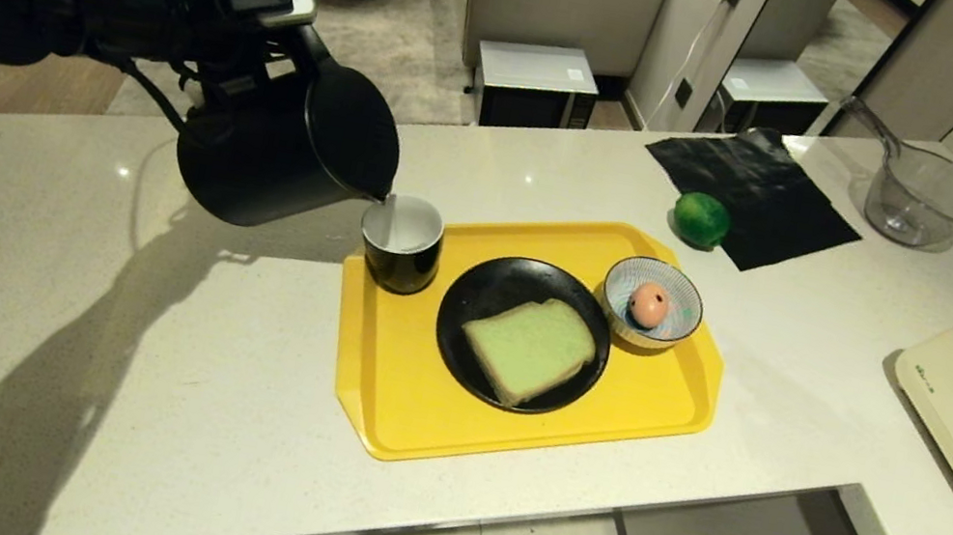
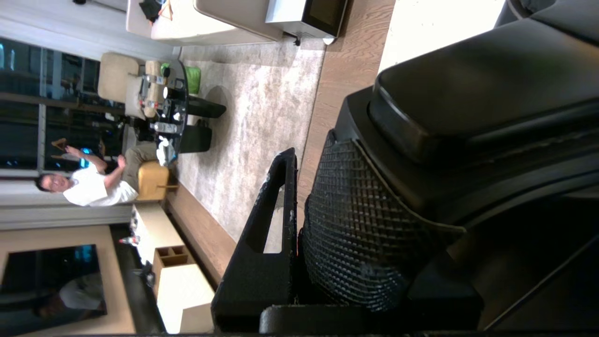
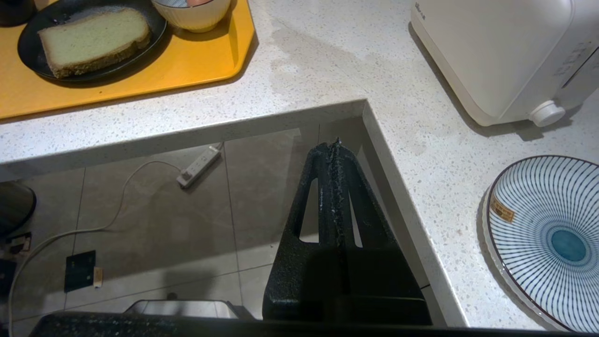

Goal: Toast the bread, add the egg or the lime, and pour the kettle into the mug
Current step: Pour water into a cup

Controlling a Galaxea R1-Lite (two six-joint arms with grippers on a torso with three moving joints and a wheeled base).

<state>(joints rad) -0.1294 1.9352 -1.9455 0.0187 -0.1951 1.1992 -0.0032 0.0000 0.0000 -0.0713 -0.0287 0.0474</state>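
The kettle [image 1: 282,145], tilted spout-down over the mug [image 1: 400,244] at the yellow tray's [image 1: 412,413] far left corner, is clamped by its handle in the left gripper's [image 2: 299,224] jaws. Bread [image 1: 529,347] lies on the black plate [image 1: 482,293], egg [image 1: 648,305] in the striped bowl [image 1: 668,336], lime [image 1: 701,219] on the tabletop [image 1: 221,379] beyond. The right gripper [image 3: 334,154] hangs off the tabletop's edge, jaws pressed together.

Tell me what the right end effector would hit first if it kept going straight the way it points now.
The right end effector, shut and empty, hangs below the counter edge, pointing mostly forward and slightly down, toward the counter. Going straight on, it would probably meet the counter first, near the inner corner of its edge, though depth is unclear.
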